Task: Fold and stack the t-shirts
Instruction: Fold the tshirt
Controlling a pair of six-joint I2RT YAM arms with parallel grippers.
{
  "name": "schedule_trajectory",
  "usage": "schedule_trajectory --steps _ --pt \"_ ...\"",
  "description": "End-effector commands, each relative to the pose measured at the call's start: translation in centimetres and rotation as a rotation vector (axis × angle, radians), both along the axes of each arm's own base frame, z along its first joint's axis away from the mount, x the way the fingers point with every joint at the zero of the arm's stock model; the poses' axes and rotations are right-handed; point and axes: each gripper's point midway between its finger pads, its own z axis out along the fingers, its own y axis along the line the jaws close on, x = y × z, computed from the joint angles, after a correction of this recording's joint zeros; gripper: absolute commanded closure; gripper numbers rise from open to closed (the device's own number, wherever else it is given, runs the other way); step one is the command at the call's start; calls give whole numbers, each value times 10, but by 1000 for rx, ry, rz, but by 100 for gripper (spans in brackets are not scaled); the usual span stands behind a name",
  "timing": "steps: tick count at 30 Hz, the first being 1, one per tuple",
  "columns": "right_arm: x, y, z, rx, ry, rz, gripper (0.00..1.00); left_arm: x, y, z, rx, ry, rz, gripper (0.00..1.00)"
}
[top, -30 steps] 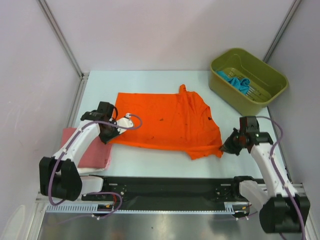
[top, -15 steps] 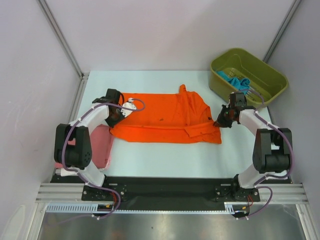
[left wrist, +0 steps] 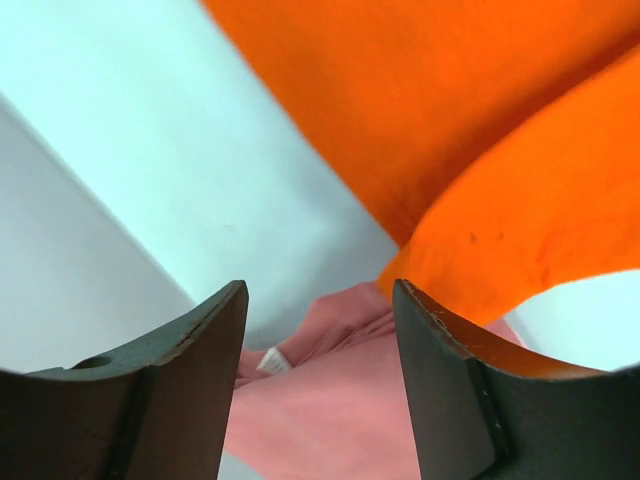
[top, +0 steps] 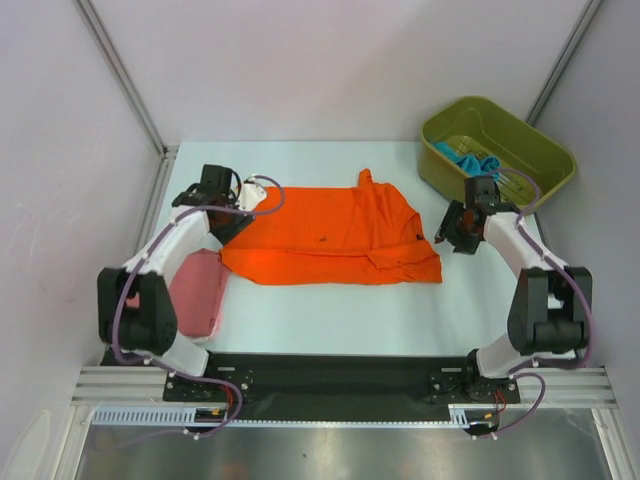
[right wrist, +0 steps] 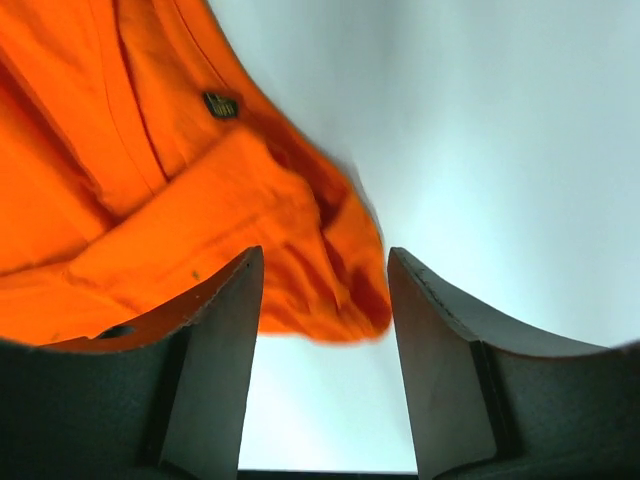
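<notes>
1. The pale blue-white surface (top: 300, 320) filled the middle of the top view, boxed in by plain lilac walls (top: 300, 60) with metal posts (top: 120, 75) running up at the upper left and upper right.
2. At the left, a pink t-shirt (top: 200, 295) lay folded on the surface. Its upper right corner was just beside the lower left corner of the orange t-shirt (top: 330, 235), which lay in the centre with its lower part doubled over.
3. At the upper right, an olive bin (top: 545, 150) held a crumpled teal-blue t-shirt (top: 470, 162).
4. The left jaws sat at the orange shirt's upper left corner and the right jaws just off its right edge.
5. Only the wrist views settled the jaws. In the left wrist view they were spread and holding nothing, with pink cloth (left wrist: 330, 400) below the gap and orange cloth (left wrist: 450, 130) to the upper right.
6. In the right wrist view the jaws were likewise spread and empty, and the orange hem corner (right wrist: 300, 230) lay beyond the gap. That view also showed a small dark label (right wrist: 221, 104) on the shirt.
7. Half a second before, both pairs of jaws had been at the orange shirt's side edges. Both pairs had since moved up the top view. The orange shirt kept its folded outline.
</notes>
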Motion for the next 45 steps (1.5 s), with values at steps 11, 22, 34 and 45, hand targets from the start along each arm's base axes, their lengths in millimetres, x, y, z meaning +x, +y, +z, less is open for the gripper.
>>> schedule_trajectory --steps 11,22,34,45 --pt "-68 23 -41 164 129 -93 45 -85 -72 -38 -13 84 -357 40" --pt "-94 -52 -50 158 105 -431 100 -94 -95 -37 -70 101 -366 39" --pt "-115 -75 -50 166 83 -500 100 -77 -85 -42 -149 54 -118 51" --pt "-110 -74 -48 180 73 -480 100 -56 -88 -63 -135 54 -170 48"
